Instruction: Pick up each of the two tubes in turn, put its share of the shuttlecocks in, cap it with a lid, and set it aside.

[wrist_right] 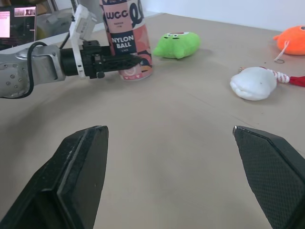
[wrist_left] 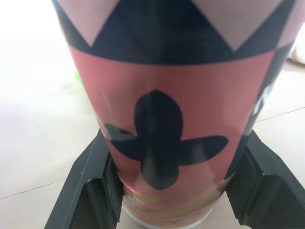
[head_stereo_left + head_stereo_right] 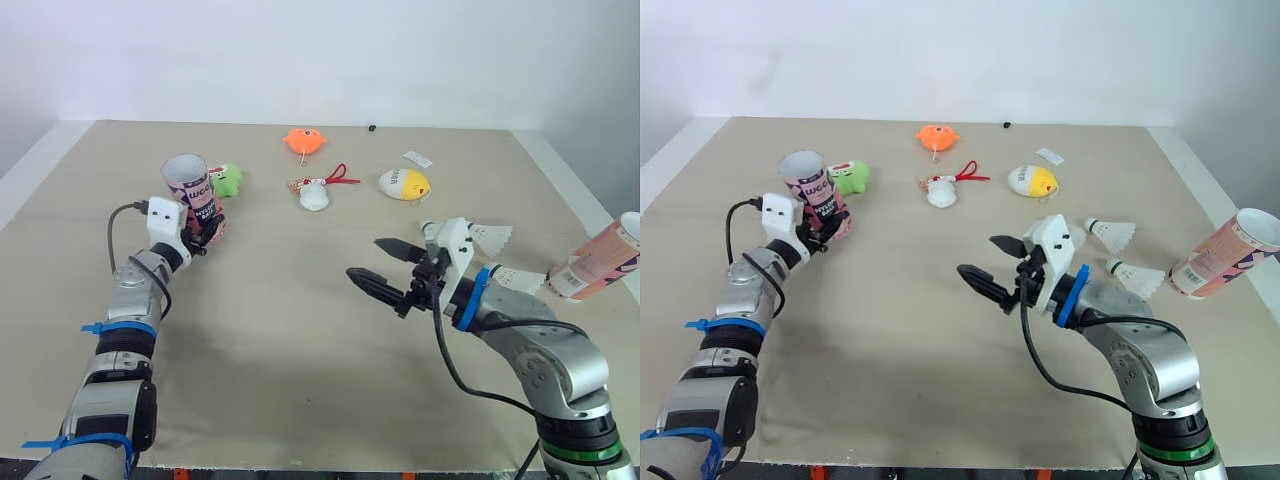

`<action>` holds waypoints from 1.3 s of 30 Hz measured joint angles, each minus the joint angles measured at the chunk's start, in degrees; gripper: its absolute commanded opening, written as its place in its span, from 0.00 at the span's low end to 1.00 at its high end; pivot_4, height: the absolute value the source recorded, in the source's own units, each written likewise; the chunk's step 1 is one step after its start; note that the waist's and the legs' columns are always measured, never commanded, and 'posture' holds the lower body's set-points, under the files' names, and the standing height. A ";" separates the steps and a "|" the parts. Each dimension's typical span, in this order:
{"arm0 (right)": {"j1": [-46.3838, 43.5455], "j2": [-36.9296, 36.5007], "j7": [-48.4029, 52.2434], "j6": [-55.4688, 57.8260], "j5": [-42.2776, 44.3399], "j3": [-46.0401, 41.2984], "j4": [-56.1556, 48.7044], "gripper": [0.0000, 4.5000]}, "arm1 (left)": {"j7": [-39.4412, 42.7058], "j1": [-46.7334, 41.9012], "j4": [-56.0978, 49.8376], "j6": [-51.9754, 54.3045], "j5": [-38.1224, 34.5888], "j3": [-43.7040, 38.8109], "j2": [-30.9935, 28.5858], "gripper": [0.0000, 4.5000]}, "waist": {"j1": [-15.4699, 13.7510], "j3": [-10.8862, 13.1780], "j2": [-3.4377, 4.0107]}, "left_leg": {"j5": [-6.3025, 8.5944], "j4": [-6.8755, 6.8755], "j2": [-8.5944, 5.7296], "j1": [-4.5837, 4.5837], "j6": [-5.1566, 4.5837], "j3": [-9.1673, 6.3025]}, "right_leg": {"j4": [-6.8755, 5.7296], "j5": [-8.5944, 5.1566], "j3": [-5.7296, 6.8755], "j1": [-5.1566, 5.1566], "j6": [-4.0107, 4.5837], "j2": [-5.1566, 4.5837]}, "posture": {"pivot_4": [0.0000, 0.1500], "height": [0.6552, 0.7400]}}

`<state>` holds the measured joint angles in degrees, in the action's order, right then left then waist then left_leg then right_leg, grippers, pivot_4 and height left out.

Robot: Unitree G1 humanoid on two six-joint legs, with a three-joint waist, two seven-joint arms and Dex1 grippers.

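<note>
A pink, open-topped tube marked "NYLON BALL" stands near the table's left side, leaning slightly. My left gripper is shut on its lower part; both fingers press against the tube near its base. A second pink tube stands upright at the right edge. Three white shuttlecocks lie on the table just beyond my right gripper. That gripper hovers open over the table's middle right, fingers wide apart with nothing between them.
Small plush toys sit toward the back: a green one right behind the held tube, an orange one, a white one with a red cord and a yellow-white egg. A white tag lies near the egg.
</note>
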<state>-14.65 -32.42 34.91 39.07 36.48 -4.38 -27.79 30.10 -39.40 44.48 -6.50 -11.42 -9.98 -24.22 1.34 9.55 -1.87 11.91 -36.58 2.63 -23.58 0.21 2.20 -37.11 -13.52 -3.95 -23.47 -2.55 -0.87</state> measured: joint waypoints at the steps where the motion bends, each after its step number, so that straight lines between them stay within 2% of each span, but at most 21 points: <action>1: 0.15 -0.30 0.11 0.09 0.38 -0.47 0.00 1.00 | 0.19 0.00 0.01 0.00 0.22 0.03 -0.43 0.54 | 0.00 0.00 0.00 | 0.00 0.00 0.00 0.00 0.00 0.00 | 0.00 0.00 0.00 0.00 0.00 0.00 | 1.00 1.00; 8: 1.06 -1.95 1.20 1.32 3.60 -3.68 -0.01 1.00 | 3.28 -3.19 -0.28 0.03 1.94 0.59 -5.46 0.54 | -0.01 0.02 -0.09 | 0.00 -0.04 -0.02 -0.20 0.00 -0.04 | 0.01 0.12 0.05 -0.14 0.19 -0.02 | 1.00 1.00; 15: 1.39 -1.95 1.06 1.76 3.90 -3.65 -0.17 1.00 | 8.70 -1.26 -4.45 2.85 0.75 1.44 -4.07 0.54 | -0.01 0.02 -0.09 | 0.00 -0.05 -0.04 -0.43 0.00 -0.03 | -0.01 0.14 0.04 -0.33 0.20 -0.06 | 1.00 1.00; 20: 1.39 -2.36 1.20 2.13 4.16 -3.62 -0.21 1.00 | 20.53 1.68 -10.60 6.92 -0.27 6.94 -5.54 0.54 | -0.01 0.00 -0.11 | -0.01 -0.16 -0.03 -0.81 0.01 -0.06 | -0.14 0.17 0.04 -0.70 0.26 0.00 | 1.00 1.00; 24: 1.90 -4.35 1.83 2.81 5.77 -5.09 -0.72 1.00 | 35.64 2.71 -18.74 12.22 -1.67 11.64 -12.24 0.54 | 0.00 0.00 -0.10 | -0.01 -0.16 -0.02 -0.80 0.01 -0.03 | -0.16 0.16 0.02 -0.72 0.26 0.00 | 1.00 1.00; 27: 2.43 -5.10 2.23 3.05 6.58 -5.88 -1.14 1.00 | 42.50 2.76 -22.39 16.09 -3.83 12.49 -15.49 0.54 | 0.01 0.00 -0.10 | -0.01 -0.17 0.02 -0.80 0.01 -0.04 | -0.16 0.14 0.03 -0.73 0.25 0.03 | 1.00 1.00; 28: 2.76 -5.44 2.44 3.36 7.25 -6.44 -1.65 1.00 | 49.24 2.62 -26.55 20.36 -6.63 12.92 -18.87 0.54 | 0.01 -0.03 -0.05 | -0.01 -0.18 0.04 -0.79 0.01 -0.03 | -0.19 0.13 0.02 -0.75 0.24 0.05 | 1.00 1.00; 31: 2.96 -5.48 2.45 3.45 7.37 -6.70 -1.82 1.00 | 51.69 2.61 -27.76 21.66 -7.35 13.41 -20.02 0.54 | 0.01 -0.02 -0.06 | -0.01 -0.19 0.05 -0.81 0.01 -0.04 | -0.19 0.12 0.02 -0.77 0.24 0.08 | 1.00 1.00; 34: 3.70 -5.50 2.03 3.54 7.72 -6.99 -2.41 1.00 | 58.93 0.59 -28.84 25.38 -9.12 14.66 -22.63 0.54 | 0.00 -0.02 -0.07 | -0.01 -0.29 0.10 -0.84 0.00 -0.07 | -0.21 0.10 0.05 -0.77 0.20 0.15 | 1.00 1.00; 39: 4.82 -5.49 1.24 3.56 8.10 -7.07 -3.66 1.00 | 61.80 -1.29 -30.85 26.51 -11.88 14.98 -22.12 0.54 | -0.02 -0.02 -0.06 | -0.01 -0.38 0.10 -0.85 0.00 -0.06 | -0.22 0.11 0.02 -0.75 0.16 0.15 | 1.00 1.00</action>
<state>-9.83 -37.91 36.15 42.63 44.58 -11.45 -31.45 91.90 -40.69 13.63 20.01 -23.30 5.00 -46.34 1.32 9.53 -1.93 11.90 -36.96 2.74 -24.43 0.21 2.14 -37.33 -13.41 -3.93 -24.22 -2.39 -0.72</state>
